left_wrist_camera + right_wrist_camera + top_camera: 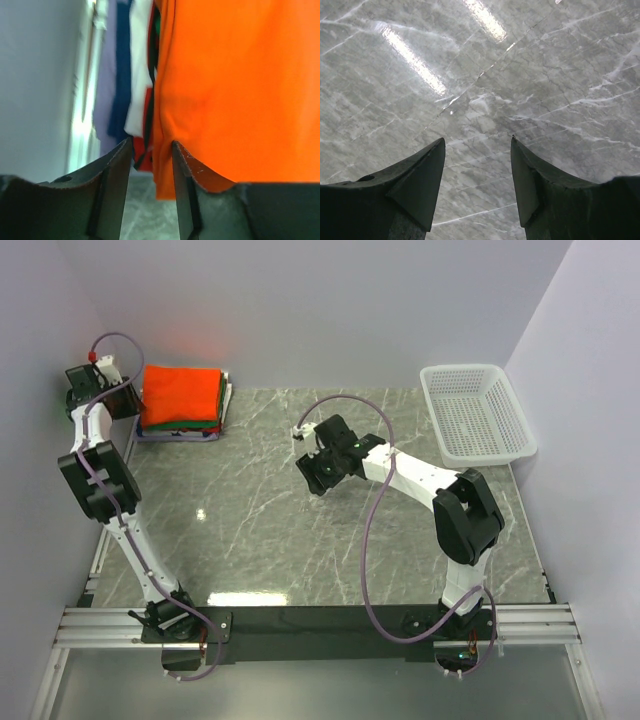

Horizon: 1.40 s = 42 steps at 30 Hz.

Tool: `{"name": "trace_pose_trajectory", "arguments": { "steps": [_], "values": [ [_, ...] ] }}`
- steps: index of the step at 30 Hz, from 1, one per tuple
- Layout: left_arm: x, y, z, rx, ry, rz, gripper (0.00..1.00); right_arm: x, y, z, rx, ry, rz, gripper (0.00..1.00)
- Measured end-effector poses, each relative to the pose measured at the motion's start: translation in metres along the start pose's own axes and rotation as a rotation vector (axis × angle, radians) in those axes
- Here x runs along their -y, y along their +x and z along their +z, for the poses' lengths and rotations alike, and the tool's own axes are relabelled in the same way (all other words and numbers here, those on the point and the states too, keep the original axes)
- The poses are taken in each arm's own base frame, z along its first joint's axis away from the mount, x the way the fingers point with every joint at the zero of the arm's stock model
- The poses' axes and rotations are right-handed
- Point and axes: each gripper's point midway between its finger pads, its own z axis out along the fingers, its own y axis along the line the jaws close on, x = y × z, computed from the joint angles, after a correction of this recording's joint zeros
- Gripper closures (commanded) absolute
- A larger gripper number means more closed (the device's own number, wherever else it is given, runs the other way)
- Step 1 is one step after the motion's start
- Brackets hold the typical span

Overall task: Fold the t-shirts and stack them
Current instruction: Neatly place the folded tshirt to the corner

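Grey marble worktop [260, 530], pale walls on three sides. t-shirts [180, 408] sit folded as one stack in the far left corner, close to the back wall. orange t-shirt [182, 390] is on top, with the green t-shirt [190, 426] showing as a thin edge just under it. Left wrist view shows more layers at the stack's side: white cloth [140, 75], dark blue cloth [120, 75] and a strip of red lower down. Left arm runs up along the left wall. left pincer [151, 145] is right at the stack's left edge, raised above the worktop. Its jaws stand partly apart with a narrow gap. The orange hem lies against the tip of one finger and dark cloth edges show in the gap, but nothing looks pinched between the pads. Right arm reaches over mid-worktop, well apart from the stack. right pincer [477, 142] points down at plain marble, jaws a fair way apart, nothing between them. White lattice basket [478, 412] is in the far right corner, near the right wall
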Motion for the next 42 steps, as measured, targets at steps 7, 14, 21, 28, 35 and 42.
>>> {"name": "trace_pose_trajectory", "arguments": {
  "steps": [7, 14, 21, 28, 35, 42],
  "values": [
    [0.013, -0.068, -0.017, 0.211, -0.027, 0.1, 0.58, 0.0, 0.0, 0.0, 0.0, -0.001, 0.0, 0.38],
    [0.055, -0.127, -0.024, 0.393, 0.146, 0.085, 0.64, 0.0, 0.001, 0.001, -0.003, -0.001, 0.001, 0.39],
    [0.058, -0.127, 0.013, 0.438, 0.26, -0.009, 0.64, 0.0, 0.003, 0.003, -0.009, -0.002, 0.003, 0.39],
    [0.035, -0.081, 0.071, 0.37, 0.239, -0.118, 0.62, 0.007, 0.014, 0.014, -0.052, 0.002, 0.021, 0.39],
    [0.016, -0.08, 0.088, 0.403, 0.169, -0.132, 0.59, 0.009, 0.021, 0.016, -0.08, 0.003, 0.03, 0.39],
    [0.008, -0.084, 0.086, 0.415, 0.117, -0.105, 0.1, 0.012, 0.023, 0.015, -0.087, 0.015, 0.031, 0.35]
  ]
}}
